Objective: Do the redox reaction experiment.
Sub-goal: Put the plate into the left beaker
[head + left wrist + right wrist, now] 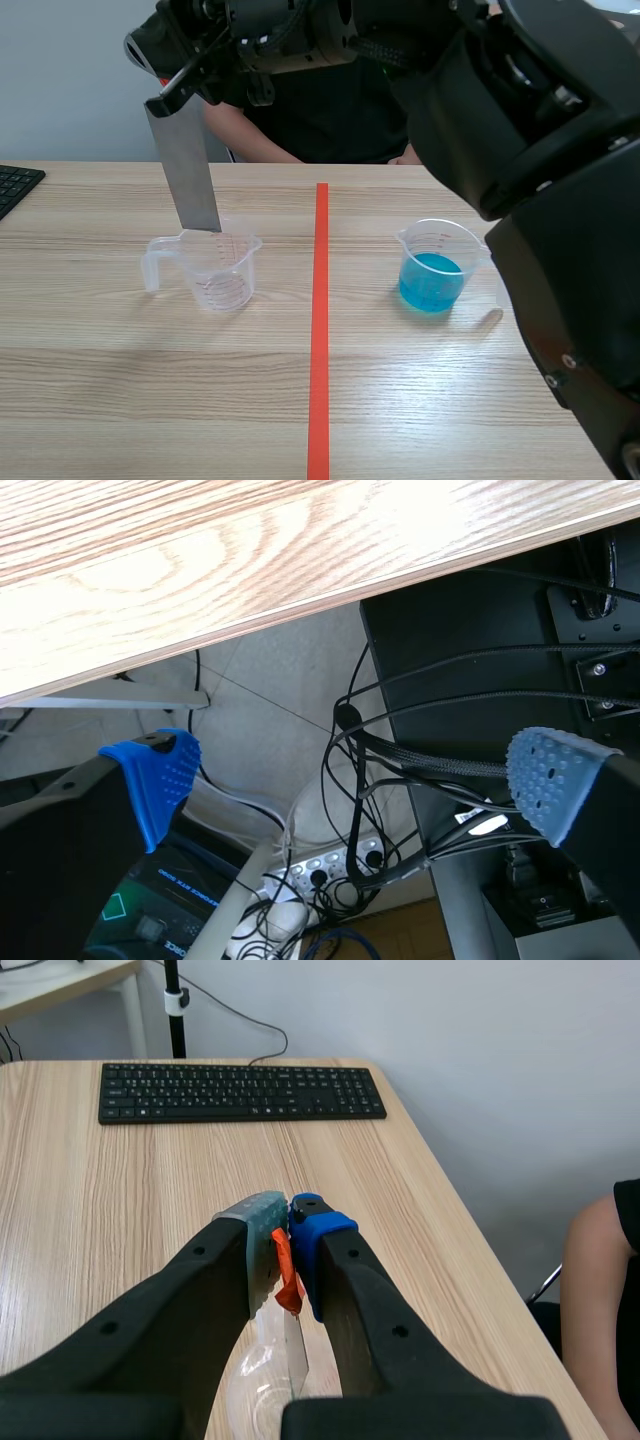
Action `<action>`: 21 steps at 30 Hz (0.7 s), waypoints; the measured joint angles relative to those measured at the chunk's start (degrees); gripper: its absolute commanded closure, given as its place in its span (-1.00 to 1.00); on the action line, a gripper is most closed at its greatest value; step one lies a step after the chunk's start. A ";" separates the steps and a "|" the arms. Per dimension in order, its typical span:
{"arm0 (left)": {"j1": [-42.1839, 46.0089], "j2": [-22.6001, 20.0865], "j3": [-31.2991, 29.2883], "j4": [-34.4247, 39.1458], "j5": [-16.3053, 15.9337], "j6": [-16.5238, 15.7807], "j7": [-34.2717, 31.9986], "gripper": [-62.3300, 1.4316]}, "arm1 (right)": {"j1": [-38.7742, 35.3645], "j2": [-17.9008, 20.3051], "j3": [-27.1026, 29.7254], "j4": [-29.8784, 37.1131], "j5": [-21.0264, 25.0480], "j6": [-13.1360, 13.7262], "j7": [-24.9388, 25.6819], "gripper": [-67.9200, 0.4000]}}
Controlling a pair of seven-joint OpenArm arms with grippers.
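1. Right pincer (288,1230): clenched on the metal strip (188,170). The right arm crosses the top of the scene view from the right and holds the strip by its upper end, left of the orange-red tape line (320,330). In the right wrist view the strip appears edge-on between the two pads, with a small orange-red patch showing at the grip point.

2. Metal strip: grey, flat, hanging almost upright with a slight tilt. Its lower end sits at the far rim of the empty measuring cup (215,270). Contact with the rim cannot be confirmed.

3. Empty measuring cup: clear plastic, upright on the bench (100,380), handle pointing away from the tape line.

4. Second measuring cup (432,270): clear, upright, right of the tape line and well apart from the empty cup. It holds blue liquid in its lower part.

5. Left pincer (355,765): released, fingers spread wide with nothing between them. It is positioned just beyond the bench edge, facing cables and a power strip (335,865) on the floor.

6. Surroundings: a black keyboard (15,185) lies at the left edge of the bench. A person (300,110) in dark clothing sits across the bench.
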 measured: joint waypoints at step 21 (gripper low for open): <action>0.00 0.00 0.00 0.00 -2.69 0.02 1.55 -1.00 | 0.04 -1.57 -2.89 -8.83 -9.62 -0.02 10.12 0.94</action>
